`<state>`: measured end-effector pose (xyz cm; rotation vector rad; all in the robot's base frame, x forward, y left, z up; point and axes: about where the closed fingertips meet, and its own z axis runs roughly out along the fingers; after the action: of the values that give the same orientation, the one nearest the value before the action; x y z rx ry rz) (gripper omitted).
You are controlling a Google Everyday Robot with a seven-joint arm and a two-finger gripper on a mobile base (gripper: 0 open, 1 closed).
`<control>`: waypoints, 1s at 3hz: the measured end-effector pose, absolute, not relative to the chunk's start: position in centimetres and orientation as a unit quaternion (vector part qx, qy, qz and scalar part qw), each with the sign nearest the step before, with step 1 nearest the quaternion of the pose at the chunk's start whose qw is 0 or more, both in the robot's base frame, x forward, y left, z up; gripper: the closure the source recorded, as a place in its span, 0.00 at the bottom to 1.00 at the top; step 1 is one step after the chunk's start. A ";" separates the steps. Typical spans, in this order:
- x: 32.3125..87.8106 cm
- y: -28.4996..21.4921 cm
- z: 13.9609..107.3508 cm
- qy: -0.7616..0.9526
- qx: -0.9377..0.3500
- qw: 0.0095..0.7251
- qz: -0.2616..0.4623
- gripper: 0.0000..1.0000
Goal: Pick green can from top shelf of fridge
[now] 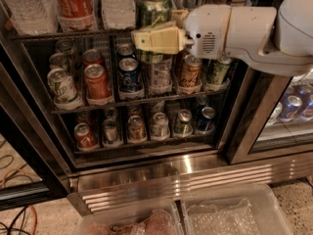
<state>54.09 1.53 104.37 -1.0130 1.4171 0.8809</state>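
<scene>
The green can [153, 6] is tall, metallic green with a silver top. It is upright in my gripper [155, 33], in front of the top shelf [63, 34] of the fridge [146, 168]. My gripper is shut on the can: one yellowish finger [156, 39] crosses the can's front and the other is behind it. My white arm [244, 28] reaches in from the upper right. The can's middle is hidden behind the finger.
A red cola bottle [73, 1] and water bottles [27, 6] stand on the top shelf at the left. Lower racks hold short cans, such as a red can [97, 82] and a blue can [129, 75]. Clear plastic bins [230, 214] sit on the floor in front. A second door [288, 106] is at the right.
</scene>
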 end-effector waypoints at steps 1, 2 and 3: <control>53.2 1.9 103.3 0.607 -0.433 0.545 0.383 1.00; 52.9 2.0 102.8 0.609 -0.434 0.539 0.387 1.00; 52.5 2.2 102.2 0.611 -0.434 0.535 0.391 1.00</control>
<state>52.51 2.16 102.24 -1.0330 1.4552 0.9326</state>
